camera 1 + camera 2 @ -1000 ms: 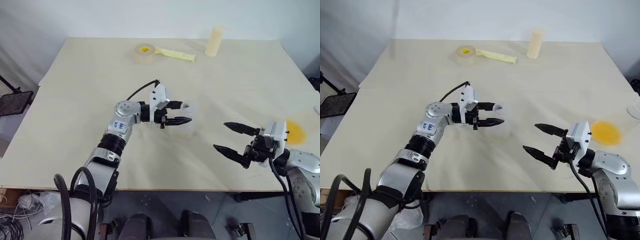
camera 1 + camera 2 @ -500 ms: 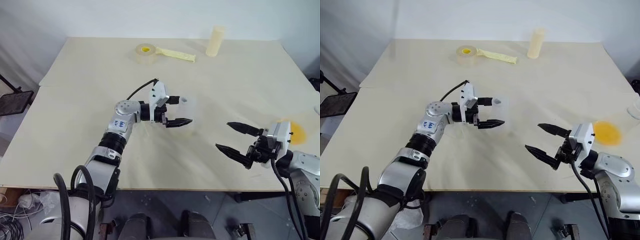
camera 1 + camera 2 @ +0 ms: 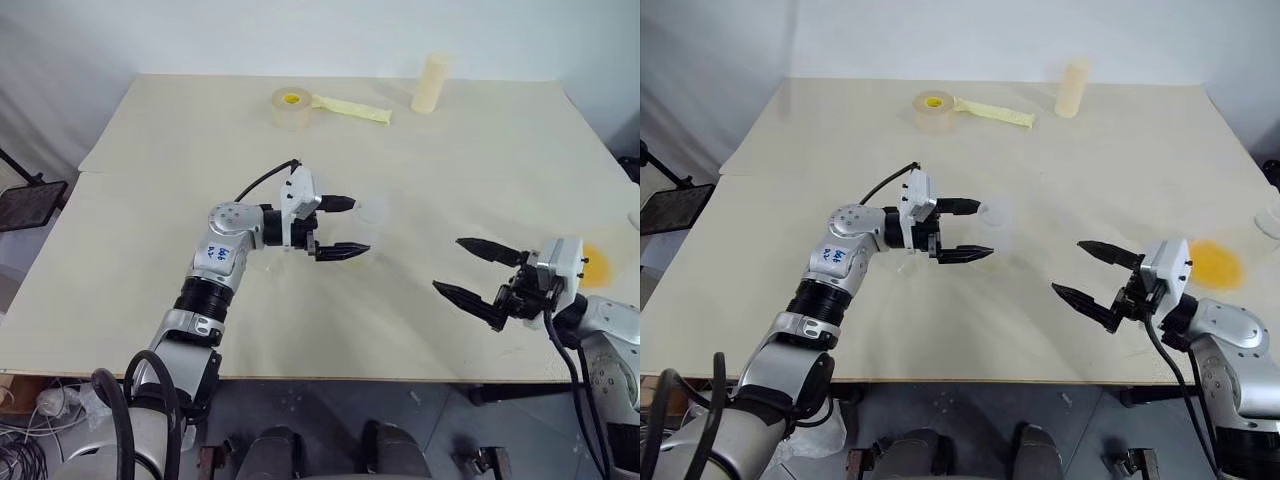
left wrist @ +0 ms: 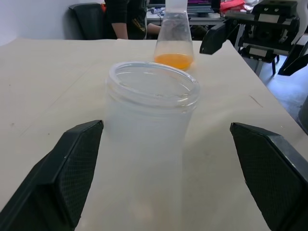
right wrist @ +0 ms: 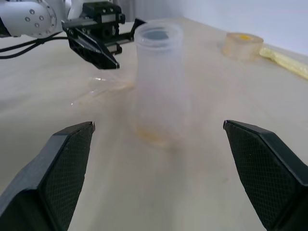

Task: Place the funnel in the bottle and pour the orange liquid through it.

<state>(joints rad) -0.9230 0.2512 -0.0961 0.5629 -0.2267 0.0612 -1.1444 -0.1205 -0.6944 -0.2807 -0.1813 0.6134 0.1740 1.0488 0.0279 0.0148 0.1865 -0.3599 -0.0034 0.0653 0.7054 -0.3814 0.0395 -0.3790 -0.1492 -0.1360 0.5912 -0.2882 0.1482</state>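
Observation:
The bottle (image 3: 373, 223), translucent with roughly straight sides and a wide mouth, stands upright mid-table. My left gripper (image 3: 361, 225) is open and level, one finger on each side of the bottle, touching neither side. The bottle (image 4: 151, 125) has a little yellow-orange liquid at the bottom. The orange liquid (image 4: 174, 58) sits in a clear conical flask (image 4: 174, 29) further right, seen from above as an orange disc (image 3: 593, 265). My right gripper (image 3: 448, 265) is open with nothing in it, between the bottle and the flask. A faint clear piece (image 5: 103, 87), possibly the funnel, lies on the table under the left gripper.
At the far edge lie a tape roll (image 3: 289, 106) with a yellow strip (image 3: 352, 109) and an opaque cream cylinder (image 3: 431, 82). The flask's mouth shows as a clear ring at the table's right edge. A person (image 4: 124, 18) sits beyond the table.
My left gripper has opened off the bottle and drawn back to the left. The bottle stays standing where it was. The right gripper has kept its place, still open.

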